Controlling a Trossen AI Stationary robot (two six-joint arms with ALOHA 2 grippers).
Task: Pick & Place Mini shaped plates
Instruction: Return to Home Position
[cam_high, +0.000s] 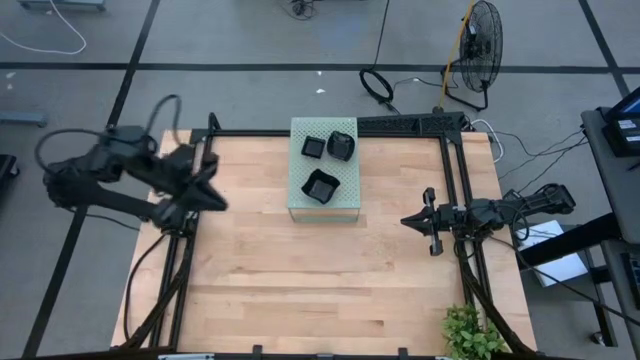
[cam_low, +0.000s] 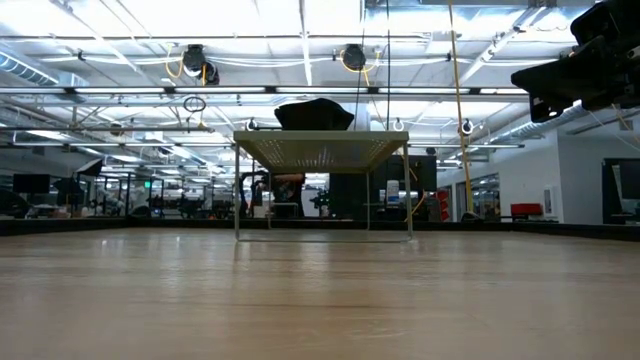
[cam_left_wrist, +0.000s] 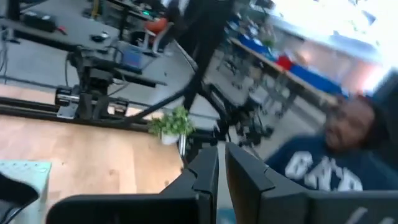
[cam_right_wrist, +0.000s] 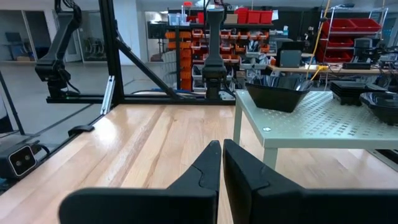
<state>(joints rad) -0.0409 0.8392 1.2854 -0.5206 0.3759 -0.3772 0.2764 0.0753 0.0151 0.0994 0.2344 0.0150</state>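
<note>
Two dark robot arms hang over a pale wooden table (cam_high: 300, 290), one at each side edge, and neither carries anything. The left gripper (cam_high: 213, 196) points across the table, its jaws drawn to a narrow slit with nothing between them. The right gripper (cam_high: 410, 220) faces it from the opposite edge, its jaws likewise nearly closed and empty. Ahead of both sets of jaws, midway between them and toward the far side of the table, stands a pale green perforated metal shelf (cam_high: 300, 205) on thin legs. The small glossy black shallow dishes (cam_high: 320, 186) all sit on its top in three groups: this squarish group nearest the jaws, another square one (cam_high: 313, 146) and a rounder one (cam_high: 341, 146) behind it. No dishes show on the bare wood below either gripper. Judging by this, the placing looks finished and the step in hand is the arms settling at their rest pose; the next move seems to call only for folding each arm home with jaws closed, keeping clear of the shelf. Beyond the left jaws sit a small green potted plant (cam_left_wrist: 171, 121) and a person (cam_left_wrist: 323, 168) in a navy top with white lettering too blurred to read. No brand or label shows on the dishes or shelf.
</note>
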